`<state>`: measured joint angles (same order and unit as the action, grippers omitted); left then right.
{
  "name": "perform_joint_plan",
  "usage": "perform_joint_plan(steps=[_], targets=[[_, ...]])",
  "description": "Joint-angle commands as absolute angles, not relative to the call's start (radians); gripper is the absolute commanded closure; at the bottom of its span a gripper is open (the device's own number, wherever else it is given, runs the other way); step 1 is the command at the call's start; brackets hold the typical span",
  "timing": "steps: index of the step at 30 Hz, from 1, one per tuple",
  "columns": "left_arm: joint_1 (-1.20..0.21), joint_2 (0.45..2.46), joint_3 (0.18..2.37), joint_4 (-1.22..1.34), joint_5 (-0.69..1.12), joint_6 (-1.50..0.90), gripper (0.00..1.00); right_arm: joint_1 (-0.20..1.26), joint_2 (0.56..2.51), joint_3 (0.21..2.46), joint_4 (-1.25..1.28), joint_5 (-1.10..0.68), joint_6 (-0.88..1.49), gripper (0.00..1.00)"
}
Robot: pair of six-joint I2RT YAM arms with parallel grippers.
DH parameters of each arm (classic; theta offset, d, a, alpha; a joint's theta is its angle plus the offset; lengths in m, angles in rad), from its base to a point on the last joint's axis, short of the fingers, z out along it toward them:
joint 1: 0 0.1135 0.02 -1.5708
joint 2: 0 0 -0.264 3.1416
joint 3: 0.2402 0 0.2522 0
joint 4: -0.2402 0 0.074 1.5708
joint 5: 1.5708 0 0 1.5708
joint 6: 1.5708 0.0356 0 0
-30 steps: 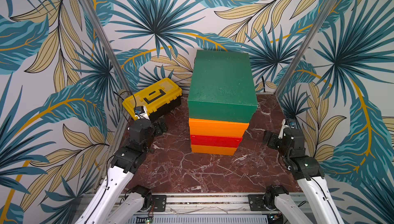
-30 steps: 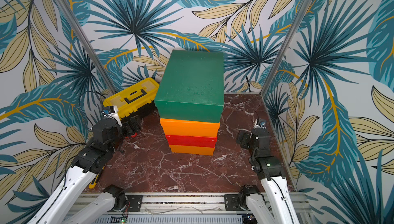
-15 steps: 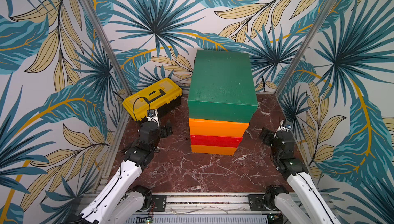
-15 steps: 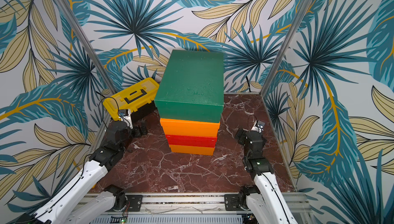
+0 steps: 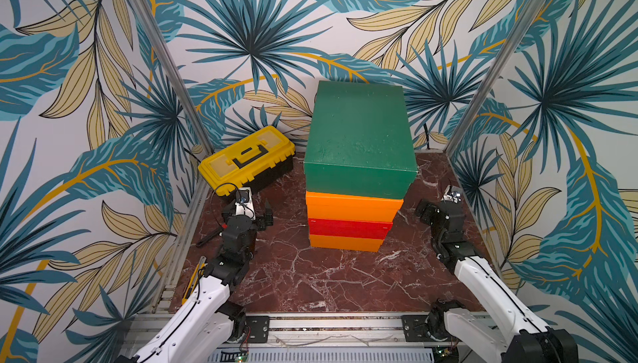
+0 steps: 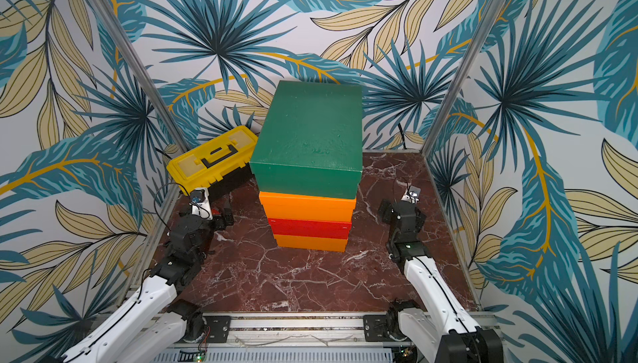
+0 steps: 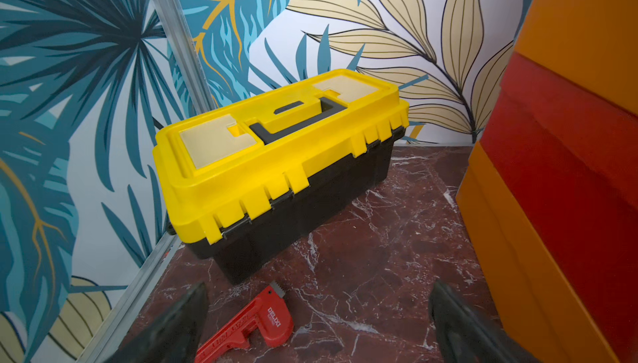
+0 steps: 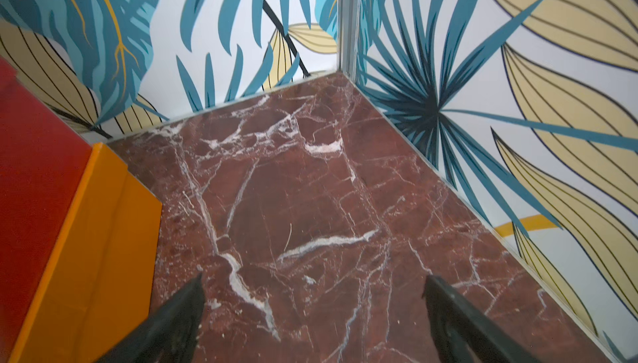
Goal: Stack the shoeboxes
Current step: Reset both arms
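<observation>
Shoeboxes [image 5: 359,136] unmoved; left tool [image 7: 319,285] & right tool [image 8: 314,277] moved down, both wide, empty.

Looking down at the counter [image 6: 293,275]: green box [image 6: 310,136] up top, sitting on upper orange box [image 6: 307,206], then red box [image 6: 309,227], then bottom orange box [image 6: 310,243] on the marble. Yellow toolbox [image 6: 207,161] tucked just left, at the back. Got the left tool [image 6: 207,218] beside the toolbox and the right tool [image 6: 400,211] right of the red box, neither touching a box.
</observation>
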<state>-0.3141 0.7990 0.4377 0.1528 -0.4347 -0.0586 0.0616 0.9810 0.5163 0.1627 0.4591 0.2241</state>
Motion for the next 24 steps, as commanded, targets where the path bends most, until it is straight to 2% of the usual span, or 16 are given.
perform_joint_plan(steps=[1,8,12,19,24], targets=[[-0.289,0.832,0.415,0.245,-0.461,-0.029,0.00,0.064,1.020,0.450,0.387,0.483,0.149,0.01],[-0.218,0.933,0.366,0.376,-0.457,-0.021,0.01,0.064,1.113,0.399,0.525,0.372,0.009,0.01],[-0.167,1.034,0.345,0.471,-0.380,-0.008,0.00,0.064,1.179,0.301,0.749,0.304,-0.051,0.01],[-0.104,1.249,0.339,0.644,-0.282,0.022,0.00,0.063,1.261,0.312,0.783,0.396,0.001,0.01],[-0.045,1.327,0.390,0.657,-0.190,0.019,0.00,0.063,1.452,0.252,1.117,0.426,-0.003,0.00]])
